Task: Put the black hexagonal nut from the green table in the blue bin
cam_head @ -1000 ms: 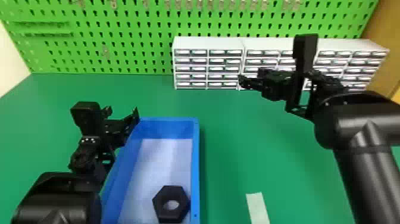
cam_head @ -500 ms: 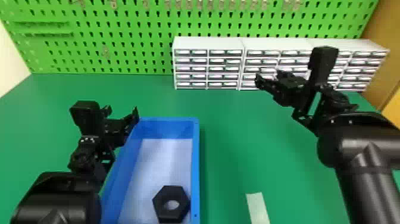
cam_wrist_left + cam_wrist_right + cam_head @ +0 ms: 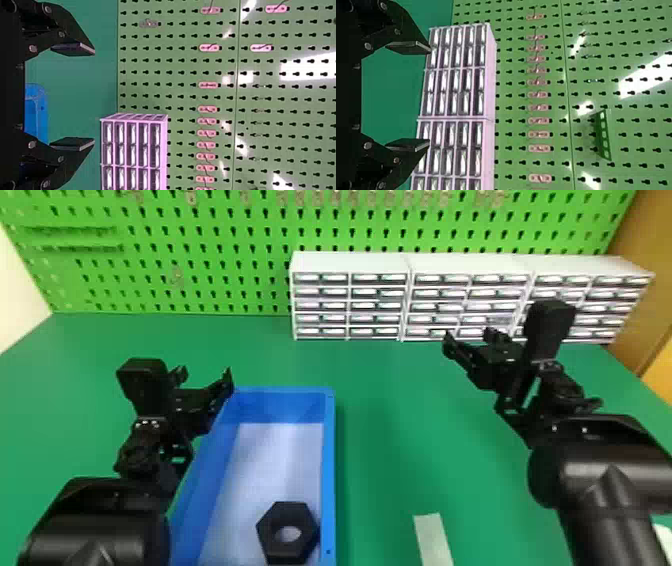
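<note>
Right claw (image 3: pixel 430 96): mine, spread, empty.
Left claw (image 3: pixel 94 96): spread, empty, near eleven o'clock of the bin (image 3: pixel 328 460).
Black hexagonal nut (image 3: pixel 289 552): inside, toward six o'clock.
Bump risk: swinging my left claw low toward three o'clock could shove the bin, jostling the nut.

"What are you counting?"

"I'm seeing one black hexagonal nut (image 3: pixel 287 512), one blue bin (image 3: pixel 328 465), one green table (image 3: pixel 390 415), one pale strip (image 3: pixel 432 540), one green pegboard (image 3: pixel 210 235), three white drawer cabinets (image 3: pixel 350 305), two black arms (image 3: pixel 600 470)."
</note>
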Controlling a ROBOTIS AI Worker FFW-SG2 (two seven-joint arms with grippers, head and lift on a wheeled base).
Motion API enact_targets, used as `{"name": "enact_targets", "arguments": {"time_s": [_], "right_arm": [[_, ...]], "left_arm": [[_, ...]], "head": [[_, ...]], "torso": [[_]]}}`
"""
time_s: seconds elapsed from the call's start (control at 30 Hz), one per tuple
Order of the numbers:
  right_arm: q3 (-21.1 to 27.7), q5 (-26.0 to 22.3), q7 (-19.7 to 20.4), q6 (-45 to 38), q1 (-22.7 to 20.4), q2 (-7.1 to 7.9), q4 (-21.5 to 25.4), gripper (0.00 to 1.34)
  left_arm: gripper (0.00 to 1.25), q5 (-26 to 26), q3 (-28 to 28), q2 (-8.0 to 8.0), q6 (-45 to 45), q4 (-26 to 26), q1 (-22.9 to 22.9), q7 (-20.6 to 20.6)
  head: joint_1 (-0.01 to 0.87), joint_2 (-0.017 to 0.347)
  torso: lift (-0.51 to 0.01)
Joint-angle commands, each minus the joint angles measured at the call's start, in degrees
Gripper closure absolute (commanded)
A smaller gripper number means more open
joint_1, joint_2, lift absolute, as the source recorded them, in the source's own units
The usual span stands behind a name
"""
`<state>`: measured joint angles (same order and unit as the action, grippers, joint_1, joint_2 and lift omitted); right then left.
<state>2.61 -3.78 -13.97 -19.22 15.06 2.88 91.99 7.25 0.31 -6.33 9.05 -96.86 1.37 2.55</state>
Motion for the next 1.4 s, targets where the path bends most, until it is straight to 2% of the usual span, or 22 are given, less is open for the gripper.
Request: {"name": "enact_targets", "arguments": {"time_s": [0.0,0.13,0.43,0.8,1.07,1.37], "right_arm": [[-0.24,0.36,1.58,3.05,-1.70,-0.42,-0.06,0.45],[0.29,0.71,3.25,5.33,-3.46,-1.30,0.03,0.44],[0.20,1.68,4.74,9.81,-6.18,-2.18,-0.06,0.45],[-0.32,3.87,8.87,14.30,-9.26,-2.44,0.38,0.45],[1.08,4.14,9.05,14.21,-10.31,-2.71,1.17,0.45],[0.47,4.84,9.05,13.86,-10.05,-2.62,1.44,0.45]], "left_arm": [[0.45,0.05,-0.13,0.09,0.00,0.00,0.12,0.00],[0.45,0.05,-0.31,0.09,0.00,0.00,0.12,0.00],[0.45,-0.13,-0.22,0.09,0.00,0.09,0.65,0.00],[0.45,-0.39,-0.75,0.09,0.00,0.00,1.18,0.00],[0.45,-0.39,-1.19,0.09,0.00,-0.09,1.53,0.00],[0.45,-1.01,-2.07,0.09,0.00,-0.17,1.44,-0.61]], "head": [[0.686,0.051],[0.686,0.051],[0.686,0.051],[0.686,0.051],[0.686,0.051],[0.686,0.051]], "torso": [[-0.096],[-0.096],[-0.096],[-0.096],[-0.096],[-0.096]]}}
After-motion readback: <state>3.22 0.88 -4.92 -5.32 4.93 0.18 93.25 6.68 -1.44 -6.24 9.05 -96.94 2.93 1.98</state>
